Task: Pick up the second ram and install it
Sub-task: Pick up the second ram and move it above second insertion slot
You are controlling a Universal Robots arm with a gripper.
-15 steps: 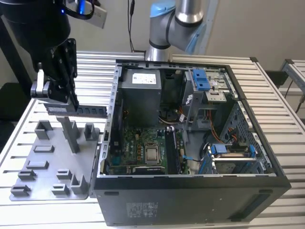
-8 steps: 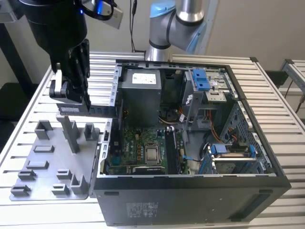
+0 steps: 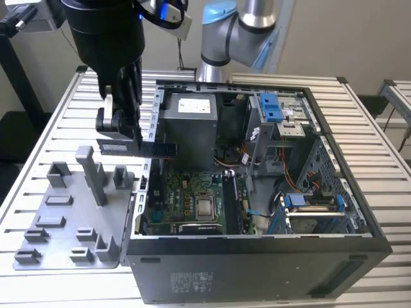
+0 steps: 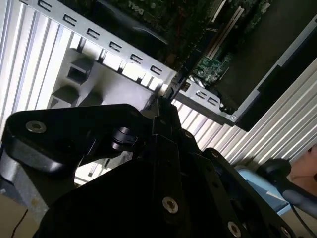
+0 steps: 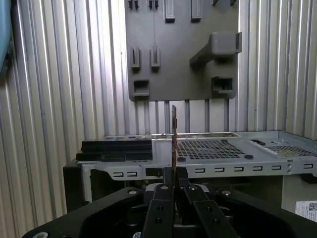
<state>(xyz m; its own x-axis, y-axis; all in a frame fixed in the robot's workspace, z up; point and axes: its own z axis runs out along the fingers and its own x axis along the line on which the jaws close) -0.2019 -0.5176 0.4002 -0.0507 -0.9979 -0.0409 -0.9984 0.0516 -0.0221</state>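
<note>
Arm hangs at the exterior view's left, wrist vertical. Tool points straight down, fingers pinched tight on the second ram, which is held level and sticks out toward the exterior view's right.

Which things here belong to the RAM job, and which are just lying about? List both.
In the job: second ram; gripper shut on it; motherboard; open computer case.
Lying about: grey fixture plate; power supply; blue bracket.
</note>
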